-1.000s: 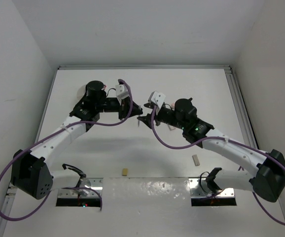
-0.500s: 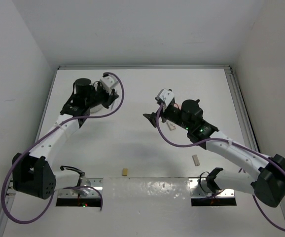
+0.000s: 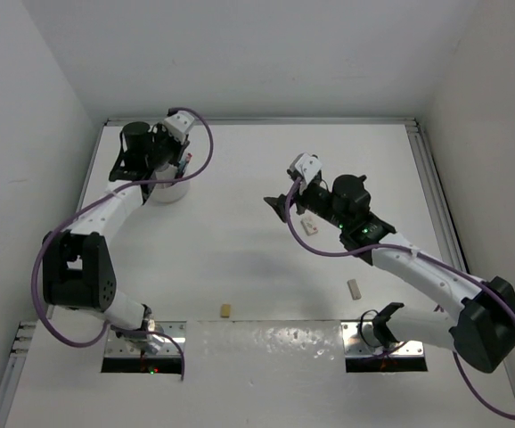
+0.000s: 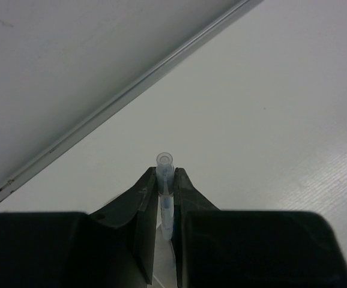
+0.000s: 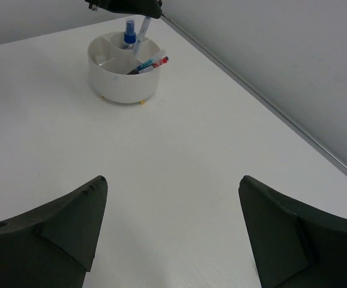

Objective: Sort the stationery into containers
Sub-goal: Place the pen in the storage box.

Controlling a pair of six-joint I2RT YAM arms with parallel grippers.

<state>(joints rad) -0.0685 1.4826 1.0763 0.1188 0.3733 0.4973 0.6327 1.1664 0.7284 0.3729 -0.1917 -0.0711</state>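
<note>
Left jaws pinch the blue pen (image 4: 164, 192) upright over the bowl (image 5: 122, 81); right jaws stand wide open and empty.
Nearest my bases, a tan block (image 3: 226, 310) and a white block (image 3: 355, 288) lie loose on the desk (image 3: 240, 259). Farther out, the pink eraser (image 3: 310, 226) sits just beside my right jaws, that arm's natural pick. Farthest, at the left corner, the pen's long axis points straight down into the bowl beside the blue-capped bottle (image 5: 129, 37). Which compartment, I cannot tell.
</note>
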